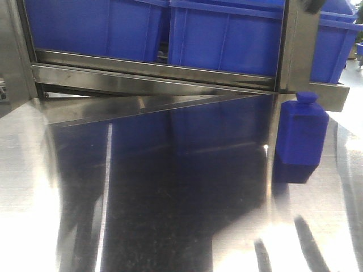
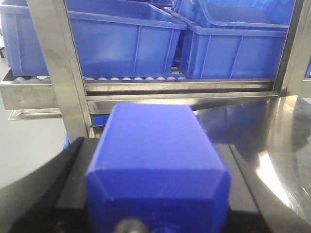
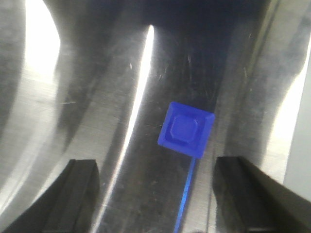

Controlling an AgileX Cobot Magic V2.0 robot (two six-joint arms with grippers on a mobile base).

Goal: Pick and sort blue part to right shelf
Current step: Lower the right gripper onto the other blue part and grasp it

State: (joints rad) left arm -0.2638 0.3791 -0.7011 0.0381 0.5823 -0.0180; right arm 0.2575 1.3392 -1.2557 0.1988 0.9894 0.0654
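A blue part (image 2: 155, 160) fills the left wrist view, clamped between my left gripper's (image 2: 155, 167) black fingers (image 2: 73, 167), facing the right shelf (image 2: 180, 90). That shelf is a steel rack with roller tracks and big blue bins (image 2: 121, 46); its front rail (image 1: 142, 71) crosses the top of the front view. A second blue part (image 1: 302, 136) stands upright on the steel table (image 1: 170, 198) beside the rack's post. In the right wrist view this part (image 3: 186, 128) shows from above, ahead of my open right gripper (image 3: 160, 199), untouched.
Steel posts (image 2: 60, 73) frame the rack openings, one (image 1: 298, 45) right behind the standing part. More blue bins (image 1: 227, 37) sit side by side on the rack. The table surface is shiny, with strong reflections.
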